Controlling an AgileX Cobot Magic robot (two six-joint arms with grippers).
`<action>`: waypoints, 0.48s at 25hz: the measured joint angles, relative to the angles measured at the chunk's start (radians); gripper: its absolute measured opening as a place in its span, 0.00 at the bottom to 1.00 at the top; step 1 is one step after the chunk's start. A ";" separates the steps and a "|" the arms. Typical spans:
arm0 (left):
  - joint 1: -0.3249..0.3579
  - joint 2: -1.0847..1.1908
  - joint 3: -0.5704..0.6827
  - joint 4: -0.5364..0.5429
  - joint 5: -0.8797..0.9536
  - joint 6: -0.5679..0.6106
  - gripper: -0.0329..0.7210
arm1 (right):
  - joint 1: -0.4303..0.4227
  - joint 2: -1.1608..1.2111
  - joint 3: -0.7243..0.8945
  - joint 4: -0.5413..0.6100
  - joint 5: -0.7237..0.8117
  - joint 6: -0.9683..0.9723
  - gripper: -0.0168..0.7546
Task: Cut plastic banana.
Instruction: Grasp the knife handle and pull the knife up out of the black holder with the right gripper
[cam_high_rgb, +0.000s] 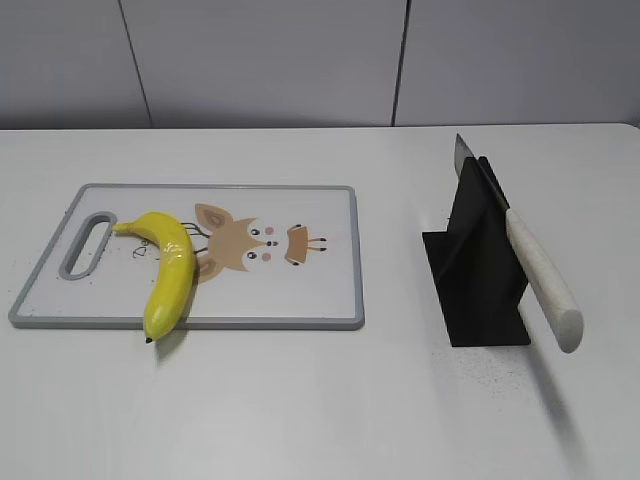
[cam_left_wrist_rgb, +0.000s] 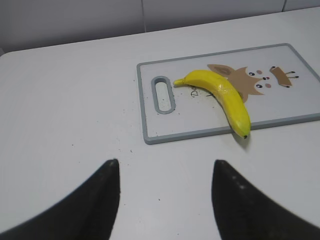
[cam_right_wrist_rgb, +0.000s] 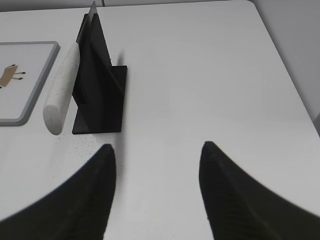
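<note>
The plastic banana (cam_high_rgb: 168, 270) lies on the left part of the white cutting board (cam_high_rgb: 300, 290), its dark tip hanging over the front edge; it also shows in the left wrist view (cam_left_wrist_rgb: 225, 97). A knife (cam_high_rgb: 535, 270) with a speckled white handle rests tilted in a black stand (cam_high_rgb: 475, 265), also in the right wrist view (cam_right_wrist_rgb: 61, 95). My left gripper (cam_left_wrist_rgb: 165, 165) is open and empty above the table, short of the board (cam_left_wrist_rgb: 180, 122). My right gripper (cam_right_wrist_rgb: 156, 147) is open and empty, near the stand (cam_right_wrist_rgb: 100, 85). Neither gripper shows in the exterior view.
The board has a grey rim, a handle slot (cam_high_rgb: 90, 243) at its left end and a cartoon fox print (cam_high_rgb: 250, 245). The white table ends on the right (cam_right_wrist_rgb: 290, 85). A grey wall stands behind.
</note>
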 joint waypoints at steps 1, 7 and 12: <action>0.000 0.000 0.000 0.000 0.000 0.000 0.79 | 0.000 0.000 0.000 0.000 0.000 0.000 0.58; 0.000 0.000 0.000 0.000 0.000 0.000 0.79 | 0.000 0.000 0.000 0.000 0.000 0.000 0.58; 0.000 0.000 0.000 0.000 0.000 0.000 0.79 | 0.000 0.000 0.000 0.000 0.000 0.000 0.58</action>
